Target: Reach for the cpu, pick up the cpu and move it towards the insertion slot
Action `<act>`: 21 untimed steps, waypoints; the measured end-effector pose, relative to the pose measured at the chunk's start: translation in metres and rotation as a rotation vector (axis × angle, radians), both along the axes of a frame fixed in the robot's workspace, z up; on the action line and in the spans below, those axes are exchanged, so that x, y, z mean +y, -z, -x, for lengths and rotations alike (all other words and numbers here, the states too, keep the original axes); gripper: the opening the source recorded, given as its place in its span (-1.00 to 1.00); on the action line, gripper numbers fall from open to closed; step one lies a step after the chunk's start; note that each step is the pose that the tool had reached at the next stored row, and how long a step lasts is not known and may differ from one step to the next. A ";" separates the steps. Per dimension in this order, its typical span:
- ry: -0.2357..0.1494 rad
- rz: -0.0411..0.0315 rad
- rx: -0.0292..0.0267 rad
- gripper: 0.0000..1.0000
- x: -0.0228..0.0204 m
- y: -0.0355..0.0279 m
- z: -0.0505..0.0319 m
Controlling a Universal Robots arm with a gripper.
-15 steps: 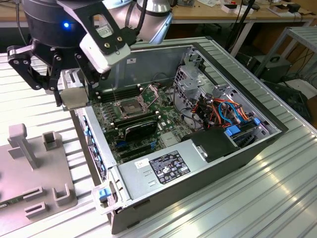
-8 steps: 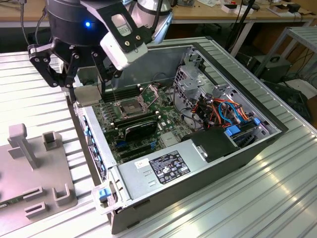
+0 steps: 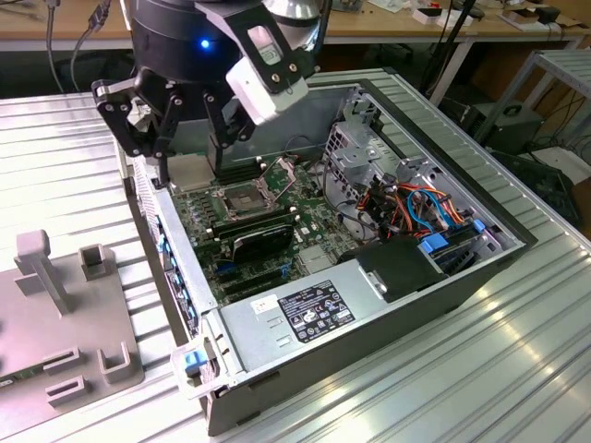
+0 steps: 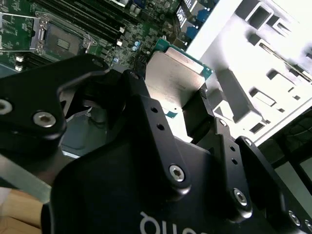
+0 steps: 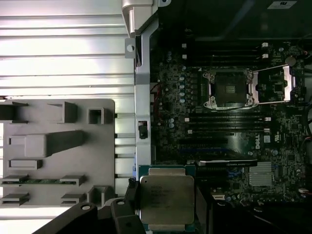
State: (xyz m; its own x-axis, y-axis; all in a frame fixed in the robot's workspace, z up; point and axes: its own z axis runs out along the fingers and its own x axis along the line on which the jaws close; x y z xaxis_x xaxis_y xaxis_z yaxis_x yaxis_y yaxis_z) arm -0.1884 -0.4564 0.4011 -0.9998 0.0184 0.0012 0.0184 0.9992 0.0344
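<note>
Item: black multi-fingered end effector (image 5: 168, 202), pinching the square silver-lidded, green-edged cpu (image 5: 166, 199) above the open case's edge. Step: carrying toward the silver-framed, dark-centred insertion slot (image 5: 230, 88), well apart. Judged requirement: traverse, then square alignment.

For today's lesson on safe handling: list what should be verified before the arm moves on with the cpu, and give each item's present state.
1. Fingers grip the cpu: ok.
2. Cpu lifted off the grey holder tray: ok.
3. Insertion slot open, frame raised: ok.
4. Slot centre free of objects: ok.
5. Cpu above the slot: not ok, it hangs over the case edge, apart from the slot.
6. Cpu corner orientation matches slot: cannot tell.
</note>
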 end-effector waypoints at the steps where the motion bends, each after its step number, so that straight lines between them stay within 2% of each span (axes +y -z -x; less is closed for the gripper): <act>1: 0.000 0.0000 0.0000 0.09 0.0000 0.0000 -0.0022; 10: 0.000 0.0000 0.0000 0.09 0.0000 0.0000 -0.0244; 14: 0.000 0.0000 0.0000 0.09 0.0000 0.0000 -0.0378; 18: 0.000 -0.0001 0.0000 0.09 0.0003 0.0001 -0.0587; 21: 0.000 0.0002 0.0000 0.09 0.0043 0.0002 -0.0691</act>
